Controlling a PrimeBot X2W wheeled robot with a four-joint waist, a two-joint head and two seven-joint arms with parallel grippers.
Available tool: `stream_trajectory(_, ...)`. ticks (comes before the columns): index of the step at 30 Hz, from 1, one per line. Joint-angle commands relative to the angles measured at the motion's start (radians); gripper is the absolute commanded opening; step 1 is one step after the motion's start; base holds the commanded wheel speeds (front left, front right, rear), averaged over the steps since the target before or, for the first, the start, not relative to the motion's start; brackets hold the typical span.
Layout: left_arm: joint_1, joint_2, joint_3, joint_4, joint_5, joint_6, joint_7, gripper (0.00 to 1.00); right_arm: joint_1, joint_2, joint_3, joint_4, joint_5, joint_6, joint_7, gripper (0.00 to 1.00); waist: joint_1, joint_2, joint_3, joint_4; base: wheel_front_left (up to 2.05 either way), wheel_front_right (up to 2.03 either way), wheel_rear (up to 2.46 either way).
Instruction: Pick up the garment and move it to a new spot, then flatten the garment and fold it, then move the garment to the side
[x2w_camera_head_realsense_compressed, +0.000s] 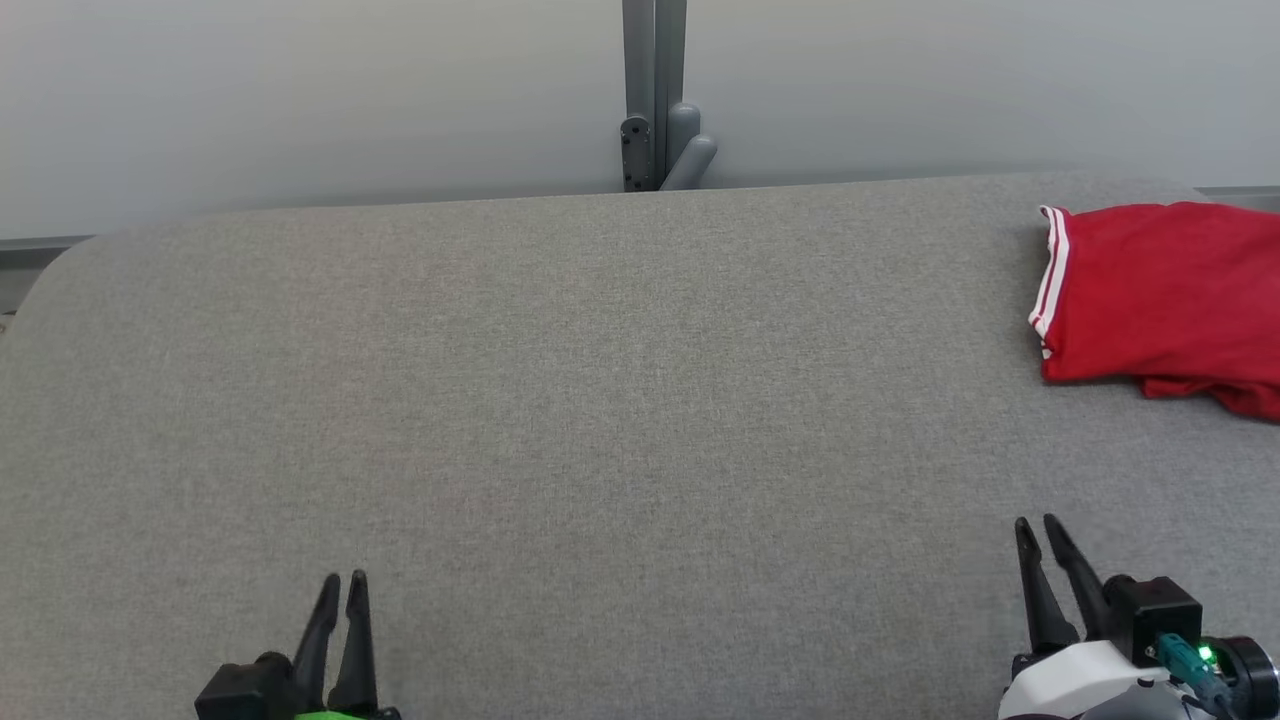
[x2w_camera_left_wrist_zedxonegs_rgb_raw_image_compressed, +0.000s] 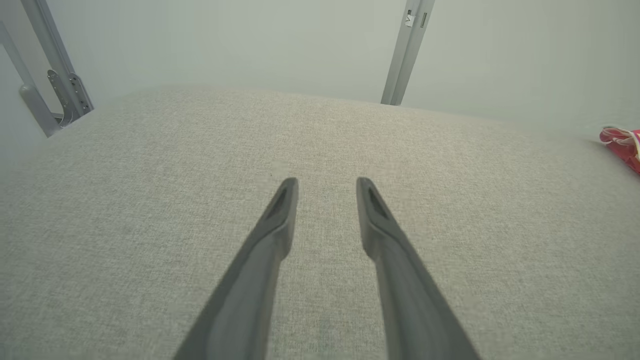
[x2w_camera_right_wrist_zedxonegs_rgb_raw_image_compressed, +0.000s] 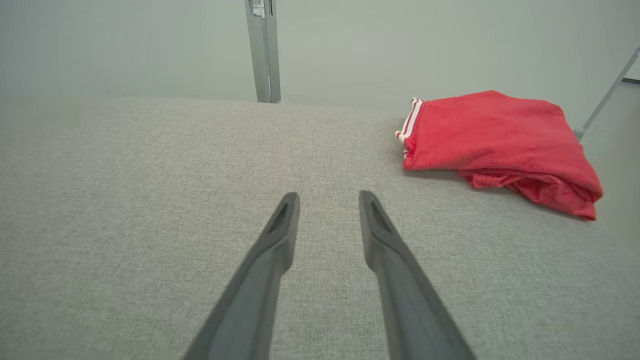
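The garment (x2w_camera_head_realsense_compressed: 1165, 295) is red with white stripes along one hem, folded into a compact pile at the far right of the grey padded table (x2w_camera_head_realsense_compressed: 560, 400). The right wrist view has the garment (x2w_camera_right_wrist_zedxonegs_rgb_raw_image_compressed: 495, 145) ahead and to the right, its lower layer bunched. A sliver of the garment (x2w_camera_left_wrist_zedxonegs_rgb_raw_image_compressed: 622, 145) peeks in at the left wrist view's right edge. My left gripper (x2w_camera_head_realsense_compressed: 340, 585) hovers at the lower left, open and empty, also seen as the left gripper (x2w_camera_left_wrist_zedxonegs_rgb_raw_image_compressed: 327, 182). My right gripper (x2w_camera_head_realsense_compressed: 1038, 525) sits at the lower right, open with nothing between its fingers, well short of the garment; the right gripper (x2w_camera_right_wrist_zedxonegs_rgb_raw_image_compressed: 329, 196) hovers over bare fabric.
A grey metal post with a bracket (x2w_camera_head_realsense_compressed: 655, 120) stands behind the table's far edge against a pale wall. Another angled metal frame (x2w_camera_left_wrist_zedxonegs_rgb_raw_image_compressed: 55, 85) shows at the table's far left corner. The table's right edge runs just beyond the garment.
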Motion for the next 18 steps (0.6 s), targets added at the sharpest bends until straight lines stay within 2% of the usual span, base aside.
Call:
stream_trajectory(1,0.002,0.0,0.001,0.006,-0.002,0.0,0.003,0.0,0.0,0.001,-0.001,0.007,0.002,0.0,0.002,0.0,0.0,0.0,0.0,0.0,0.0,0.0,0.0)
stream_trajectory(4,0.015,-0.002,0.002,0.033,-0.005,0.0,0.005,0.0,0.009,0.005,0.001,0.034,0.003,0.0,0.004,0.0,0.0,0.0,0.0,0.0,0.0,0.0,0.0)
stream_trajectory(9,-0.016,-0.001,0.02,0.038,-0.118,-0.001,0.041,0.0,-0.025,0.004,-0.015,0.05,0.132,0.0,0.046,0.0,0.0,0.0019,-0.001,-0.001,0.0,0.0,0.0)
stream_trajectory(18,-0.044,-0.001,0.036,0.027,-0.278,0.002,0.081,0.0,-0.049,0.002,-0.01,0.05,0.322,0.0,0.082,0.0,0.0,0.0,0.003,-0.002,0.0,0.0,0.0)
